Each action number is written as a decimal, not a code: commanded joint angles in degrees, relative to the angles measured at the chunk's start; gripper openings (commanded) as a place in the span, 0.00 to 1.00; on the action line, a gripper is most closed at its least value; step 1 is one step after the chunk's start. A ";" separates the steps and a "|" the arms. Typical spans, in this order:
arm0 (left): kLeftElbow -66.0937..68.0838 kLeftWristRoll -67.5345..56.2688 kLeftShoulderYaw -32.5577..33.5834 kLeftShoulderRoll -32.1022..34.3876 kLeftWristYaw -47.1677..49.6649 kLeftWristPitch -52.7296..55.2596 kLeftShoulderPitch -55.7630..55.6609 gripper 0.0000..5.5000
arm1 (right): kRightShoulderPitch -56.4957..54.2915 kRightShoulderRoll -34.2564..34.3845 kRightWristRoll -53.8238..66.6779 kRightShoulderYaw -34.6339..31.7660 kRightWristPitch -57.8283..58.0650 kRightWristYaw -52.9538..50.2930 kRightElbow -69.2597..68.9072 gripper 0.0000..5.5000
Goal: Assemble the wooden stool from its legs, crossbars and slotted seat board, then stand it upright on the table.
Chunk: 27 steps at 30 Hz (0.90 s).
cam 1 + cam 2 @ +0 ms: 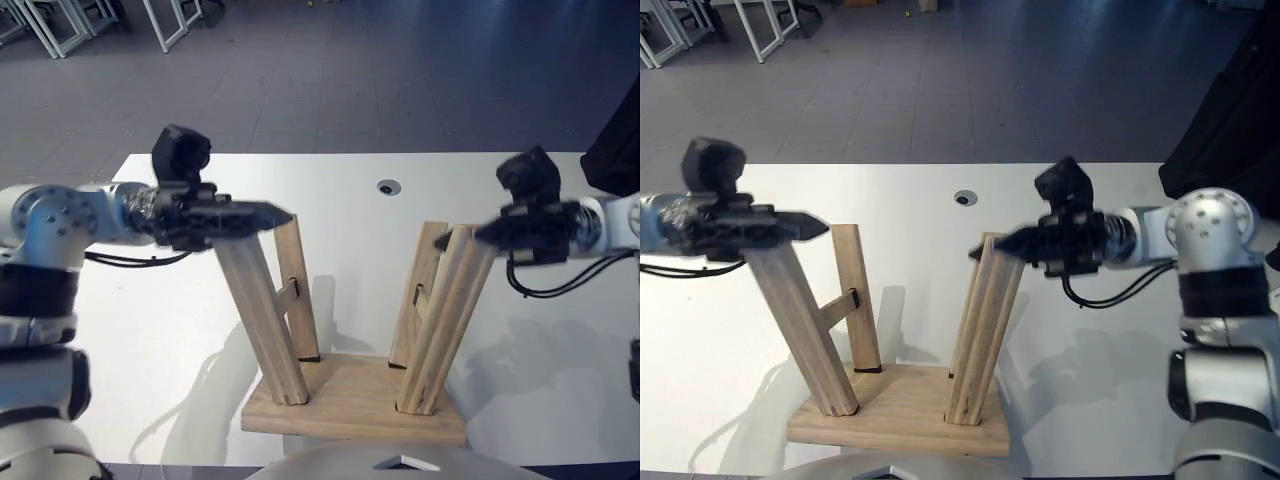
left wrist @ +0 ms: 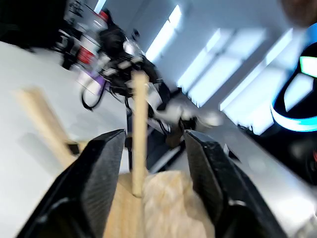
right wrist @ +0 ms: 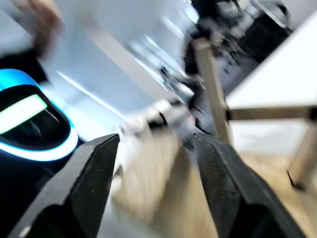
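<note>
Upturned stool (image 1: pixel 350 402) rests seat-down at the worktop's (image 1: pixel 330 180) 6 o'clock edge. The left gripper (image 1: pixel 280 214) fingers pinch the 9 o'clock leg (image 1: pixel 262 320) top, and the right gripper (image 1: pixel 441 240) fingers pinch the 3 o'clock leg (image 1: pixel 445 325). Flipping it upright likely needs an even lift and firm grips.

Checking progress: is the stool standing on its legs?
No, its seat board lies on the table, legs pointing up.

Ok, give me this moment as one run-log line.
stool: inverted on table | left tool: at near-left leg top | right tool: at near-right leg top | grip: unclear
</note>
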 commanded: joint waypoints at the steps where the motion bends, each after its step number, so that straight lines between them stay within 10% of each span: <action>1: 19.22 17.84 -4.01 -6.73 1.95 -14.05 -7.63 0.51 | -3.60 4.07 -15.14 4.57 -8.78 -0.88 13.20 0.63; 7: 38.38 26.65 7.28 -9.11 8.48 -29.64 -11.43 0.51 | -7.22 3.74 -31.97 -0.46 -30.65 -3.00 33.08 0.64; 11: 24.80 22.26 17.98 -5.69 9.79 -25.41 0.53 0.51 | -8.09 -0.92 -30.45 -11.91 -32.32 -4.39 35.97 0.64; 14: 0.43 23.38 25.93 -4.98 20.27 -25.16 21.32 0.51 | 4.07 -5.34 -25.41 -20.50 -25.75 -6.84 15.82 0.64; 19: -37.72 24.93 39.80 -5.15 15.94 -27.03 60.59 0.51 | 57.43 -22.01 -45.20 -16.10 -44.90 0.48 -35.67 0.64; 27: -41.40 46.57 24.31 3.59 4.92 -54.81 69.74 0.62 | 73.02 -28.92 -55.25 -16.40 -50.60 4.23 -52.24 0.72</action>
